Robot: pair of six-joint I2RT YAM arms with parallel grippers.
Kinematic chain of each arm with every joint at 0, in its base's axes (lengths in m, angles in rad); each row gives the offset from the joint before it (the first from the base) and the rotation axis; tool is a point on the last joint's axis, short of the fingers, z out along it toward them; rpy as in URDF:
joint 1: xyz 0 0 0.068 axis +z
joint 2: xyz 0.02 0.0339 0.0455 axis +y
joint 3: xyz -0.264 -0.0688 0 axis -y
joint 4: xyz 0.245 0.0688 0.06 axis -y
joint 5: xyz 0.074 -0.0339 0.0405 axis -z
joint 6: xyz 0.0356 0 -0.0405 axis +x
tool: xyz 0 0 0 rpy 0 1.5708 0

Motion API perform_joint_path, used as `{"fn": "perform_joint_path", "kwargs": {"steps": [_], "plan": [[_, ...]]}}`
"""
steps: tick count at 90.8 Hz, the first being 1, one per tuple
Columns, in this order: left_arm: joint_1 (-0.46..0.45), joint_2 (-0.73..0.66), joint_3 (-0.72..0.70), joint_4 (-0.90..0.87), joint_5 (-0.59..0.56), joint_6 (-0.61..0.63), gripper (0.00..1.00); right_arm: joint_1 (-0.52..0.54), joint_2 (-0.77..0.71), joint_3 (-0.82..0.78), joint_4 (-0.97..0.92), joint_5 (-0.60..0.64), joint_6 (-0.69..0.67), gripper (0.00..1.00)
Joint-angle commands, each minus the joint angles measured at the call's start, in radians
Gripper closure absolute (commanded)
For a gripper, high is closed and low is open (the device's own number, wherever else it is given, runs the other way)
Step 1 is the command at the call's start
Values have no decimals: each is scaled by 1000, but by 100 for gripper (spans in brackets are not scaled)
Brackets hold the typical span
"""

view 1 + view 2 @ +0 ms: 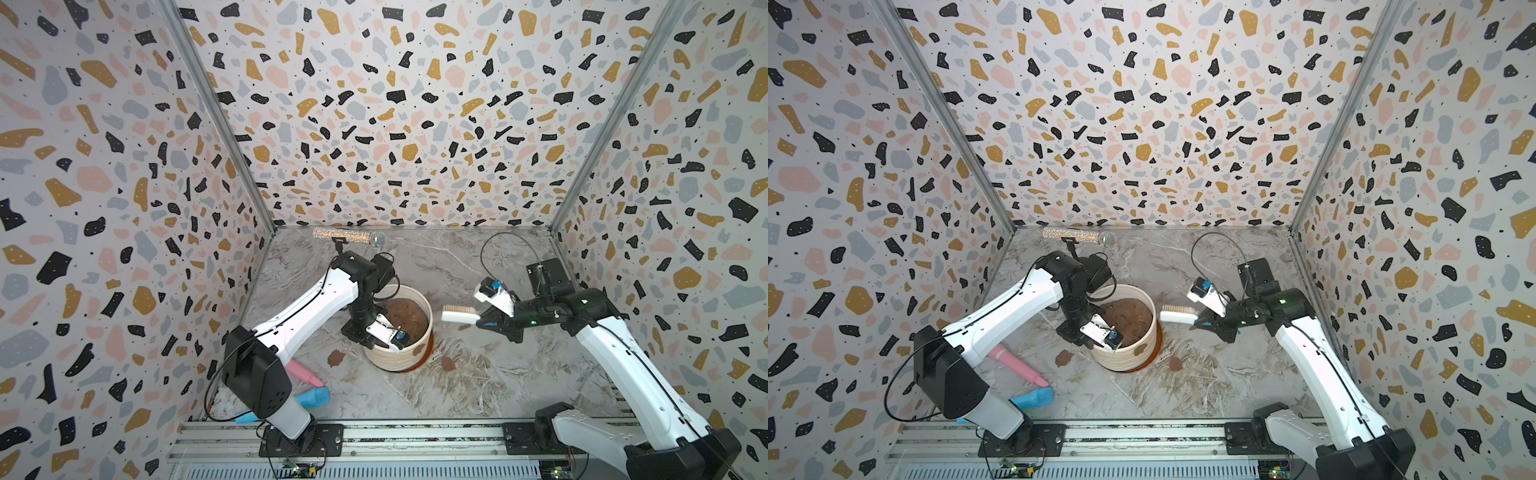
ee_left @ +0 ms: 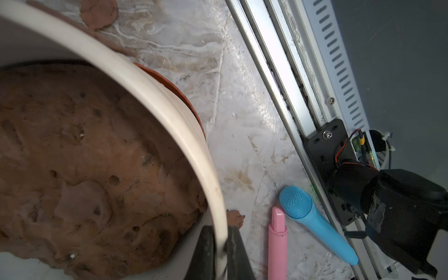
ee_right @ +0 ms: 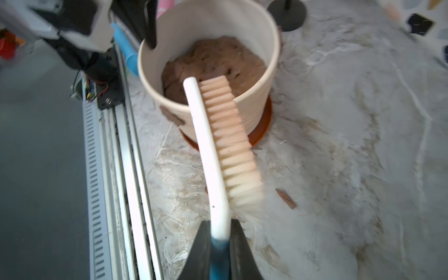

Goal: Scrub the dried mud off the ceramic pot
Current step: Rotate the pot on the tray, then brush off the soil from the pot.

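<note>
Plainly, left wrist view: left claw (image 2: 220,231) pinching ceramic pot (image 2: 155,97) rim, unclear from top; right claw (image 3: 220,224) clamps brush (image 3: 208,135).

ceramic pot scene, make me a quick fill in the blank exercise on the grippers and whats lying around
1. The left gripper is shut on the ____ of the ceramic pot.
2. The right gripper is shut on the handle of a ____.
3. A patch of dried mud clings to the pot's ____ wall.
4. The pink microphone and the blue microphone lie near the ____ arm's base.
Missing words: rim; brush; outer; left.
</note>
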Motion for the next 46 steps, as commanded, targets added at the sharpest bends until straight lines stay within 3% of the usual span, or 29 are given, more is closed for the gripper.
{"fn": "perform_joint_path", "kwargs": {"steps": [1, 6, 13, 18, 26, 40, 46], "plan": [[76, 32, 9, -11, -198, 17, 94, 81, 25, -13, -68, -34, -202, 100], [86, 26, 16, -16, -174, 15, 88, 118, 24, -38, -22, -39, -212, 100], [91, 7, 22, -22, -135, -6, 67, 170, 24, -72, 67, -28, -188, 100], [91, -11, 33, -42, -85, -13, 60, 206, 29, -87, 124, -15, -170, 100], [91, -51, 49, -81, 18, -40, 51, 252, 52, -95, 199, 6, -149, 100], [89, -162, 17, -45, 232, -147, 19, 278, 132, -62, 275, 5, -87, 100], [88, -213, -30, 14, 308, -215, 11, 278, 192, -28, 249, 5, -96, 100]]}}
